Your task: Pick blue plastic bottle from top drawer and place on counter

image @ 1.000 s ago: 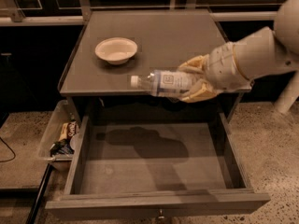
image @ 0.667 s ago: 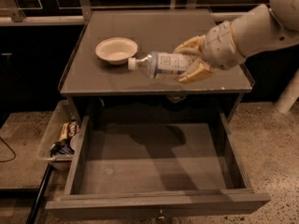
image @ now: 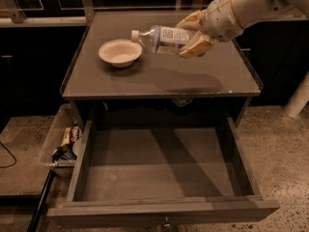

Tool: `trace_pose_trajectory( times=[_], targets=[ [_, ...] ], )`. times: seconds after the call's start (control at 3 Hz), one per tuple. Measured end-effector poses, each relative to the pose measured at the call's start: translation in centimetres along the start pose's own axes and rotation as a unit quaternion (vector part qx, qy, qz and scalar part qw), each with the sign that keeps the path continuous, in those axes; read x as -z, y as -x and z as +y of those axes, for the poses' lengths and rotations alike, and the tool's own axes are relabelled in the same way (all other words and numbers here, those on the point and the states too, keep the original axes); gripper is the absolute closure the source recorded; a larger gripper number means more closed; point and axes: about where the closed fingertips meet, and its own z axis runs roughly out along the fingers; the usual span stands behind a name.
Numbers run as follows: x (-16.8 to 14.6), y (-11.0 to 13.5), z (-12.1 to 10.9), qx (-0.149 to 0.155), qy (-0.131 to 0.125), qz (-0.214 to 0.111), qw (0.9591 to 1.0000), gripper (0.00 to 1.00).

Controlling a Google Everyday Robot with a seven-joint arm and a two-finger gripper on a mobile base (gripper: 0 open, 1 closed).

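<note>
My gripper [image: 192, 34] comes in from the upper right and is shut on the blue plastic bottle [image: 161, 37]. The bottle lies sideways in the fingers, white cap pointing left, held in the air above the counter [image: 193, 76]. Its cap is just right of the white bowl [image: 120, 52]. The top drawer [image: 159, 173] stands pulled out below the counter, and its grey bottom is bare.
The white bowl sits on the left part of the counter. A clear plastic bin of snacks [image: 63, 141] stands on the floor left of the drawer. A black cable [image: 7, 153] lies on the floor at the far left. Dark cabinets stand behind.
My gripper has lifted the bottle up and back, from the counter's front edge to above its middle. The bottle's cap is now close to the bowl.
</note>
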Motion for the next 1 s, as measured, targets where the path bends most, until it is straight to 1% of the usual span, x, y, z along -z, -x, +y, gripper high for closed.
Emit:
trace_pose_trajectory(
  times=[0.33,0.67,1.0],
  targets=[
    [-1.5,-2.6,-2.3,-0.037,-0.005,0.007,0.9993,1.00],
    [-2.7,-5.0,-3.1,-0.075,-0.001,0.028,0.9968,1.00],
    [-3.2,-7.4,-2.8,-0.104,0.007,0.057,0.9929,1.00]
  ],
)
